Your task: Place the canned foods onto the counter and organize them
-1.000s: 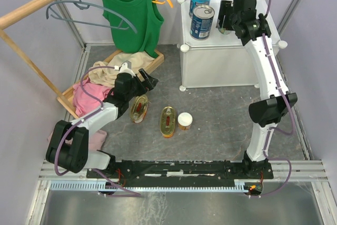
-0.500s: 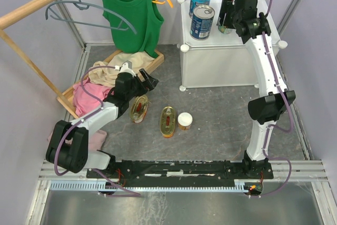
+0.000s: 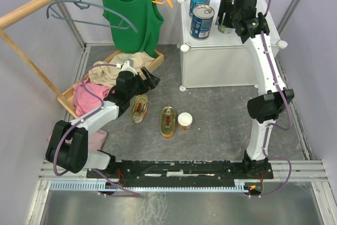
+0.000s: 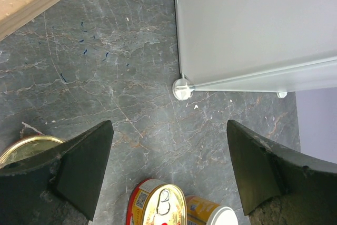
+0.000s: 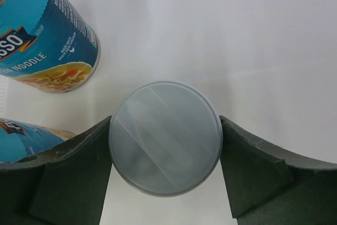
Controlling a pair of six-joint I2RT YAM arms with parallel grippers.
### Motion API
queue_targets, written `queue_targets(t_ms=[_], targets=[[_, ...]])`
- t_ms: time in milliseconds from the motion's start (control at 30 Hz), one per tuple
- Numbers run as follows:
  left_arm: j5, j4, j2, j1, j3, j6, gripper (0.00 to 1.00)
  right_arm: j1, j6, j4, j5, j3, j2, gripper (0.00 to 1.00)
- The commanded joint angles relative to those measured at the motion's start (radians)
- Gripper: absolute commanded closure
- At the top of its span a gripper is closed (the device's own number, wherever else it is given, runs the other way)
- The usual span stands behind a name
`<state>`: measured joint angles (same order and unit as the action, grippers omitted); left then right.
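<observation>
Between my matt black right fingers the small can has a smooth, cloudy plastic lid; left of them, tall tins wear glossy labels; beneath, the counter is matt white.

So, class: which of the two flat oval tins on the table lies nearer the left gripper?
The left-hand oval tin, close by the left gripper; the other oval tin lies farther right, beside the orange-label can.
</observation>
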<state>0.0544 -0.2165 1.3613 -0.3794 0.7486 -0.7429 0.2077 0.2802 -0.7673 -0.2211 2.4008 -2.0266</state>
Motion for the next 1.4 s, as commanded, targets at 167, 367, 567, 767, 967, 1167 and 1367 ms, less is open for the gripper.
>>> queue_targets(t_ms=[167,367,567,767,967,1167,1367], targets=[[-0.018,-0.021,-0.043,-0.011,0.014,-0.007,0.06,-0.006,-0.008,0.005,0.011,-0.014,0.006,0.09],[-0.025,-0.011,-0.048,-0.018,0.02,-0.007,0.06,-0.005,-0.007,0.036,0.003,-0.054,0.046,0.05],[-0.027,-0.01,-0.049,-0.022,0.018,-0.006,0.06,-0.005,-0.005,0.044,0.012,-0.085,0.085,0.05],[-0.028,-0.012,-0.044,-0.026,0.016,-0.007,0.06,-0.005,-0.004,0.09,0.006,-0.186,0.153,0.05],[-0.033,-0.012,-0.047,-0.03,0.012,-0.006,0.06,-0.005,-0.004,0.105,0.006,-0.235,0.196,0.05],[-0.034,-0.011,-0.051,-0.036,0.011,-0.007,0.06,-0.005,-0.005,0.136,0.004,-0.321,0.25,0.06],[-0.037,-0.012,-0.045,-0.041,0.011,-0.007,0.06,-0.005,-0.007,0.186,-0.013,-0.408,0.305,0.12]])
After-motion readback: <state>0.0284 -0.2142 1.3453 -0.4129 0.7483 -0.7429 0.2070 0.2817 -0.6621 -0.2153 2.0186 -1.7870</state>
